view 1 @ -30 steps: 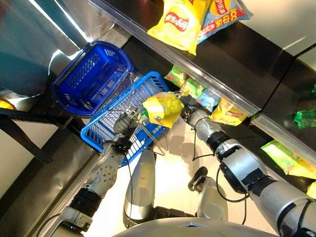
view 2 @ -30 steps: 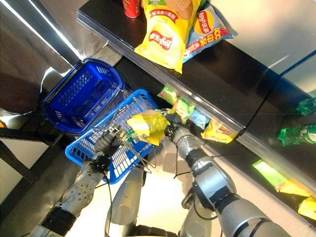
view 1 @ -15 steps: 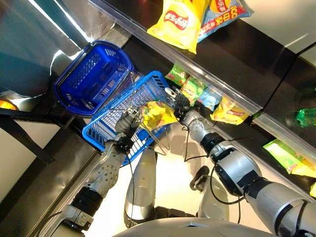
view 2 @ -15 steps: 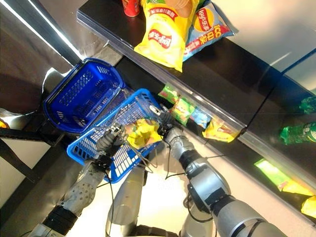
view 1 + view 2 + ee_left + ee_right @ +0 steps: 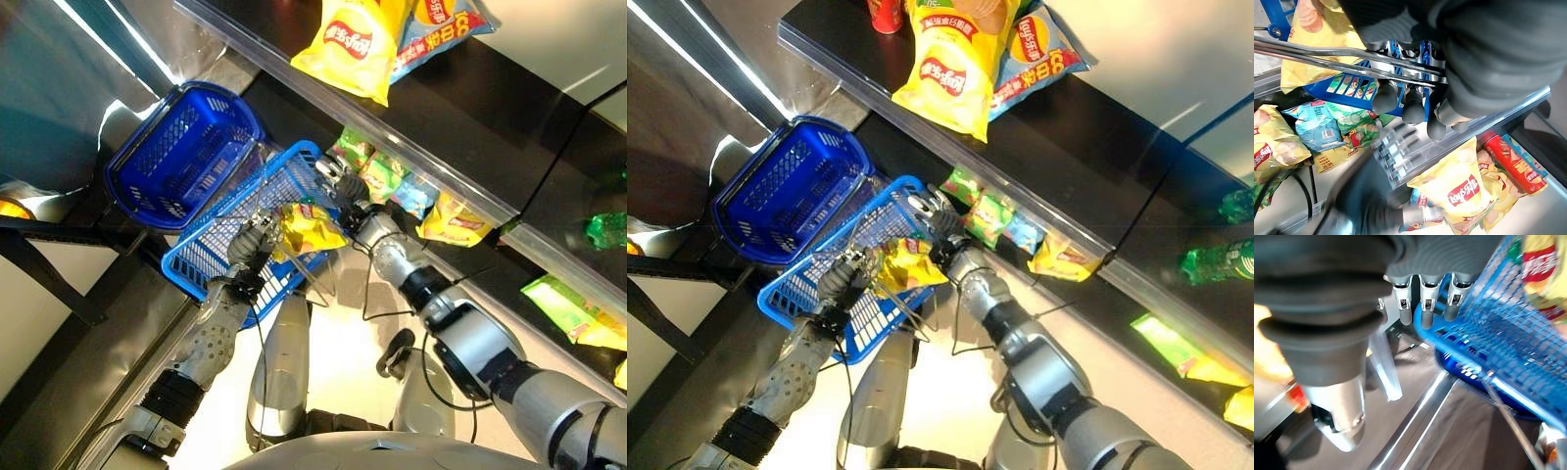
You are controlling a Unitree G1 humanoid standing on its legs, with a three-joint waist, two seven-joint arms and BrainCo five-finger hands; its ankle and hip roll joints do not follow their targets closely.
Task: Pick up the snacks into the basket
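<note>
A red round logo with white script sits on the yellow bag point(image 5: 351, 44) on the shelf point(image 5: 490, 88). The blue bag point(image 5: 446, 24) beside it bears a like logo and large yellow characters. The snack point(image 5: 309, 227) in the basket point(image 5: 211, 257) carries a red label, its lettering blurred.

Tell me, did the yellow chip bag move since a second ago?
Yes. The yellow chip bag went from the right hand, beside the basket's rim, down into the blue basket held by the left hand.
</note>
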